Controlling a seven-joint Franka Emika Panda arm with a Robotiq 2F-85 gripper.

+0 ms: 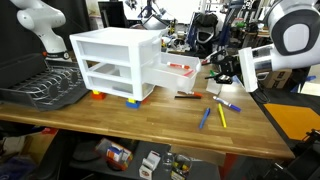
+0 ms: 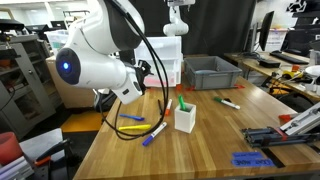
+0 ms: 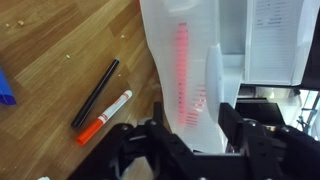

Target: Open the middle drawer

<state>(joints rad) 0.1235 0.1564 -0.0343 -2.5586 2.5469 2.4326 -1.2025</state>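
A small white three-tier cabinet (image 1: 110, 60) stands on a wooden table. Its middle drawer (image 1: 178, 72) is slid well out toward my gripper (image 1: 212, 68), and red items show inside it. The top and bottom tiers are in. In the wrist view the drawer's translucent front (image 3: 185, 60) shows in the gap between my two black fingers (image 3: 190, 125), which are opening. In an exterior view my arm (image 2: 100, 65) hides part of the cabinet.
A dark dish rack (image 1: 45, 88) sits beside the cabinet. Loose markers lie on the table (image 1: 205, 117), with a black one (image 3: 96, 92) and an orange-tipped one (image 3: 108, 115) near the drawer. A white cup (image 2: 185, 118) and a grey bin (image 2: 210, 72) stand farther off.
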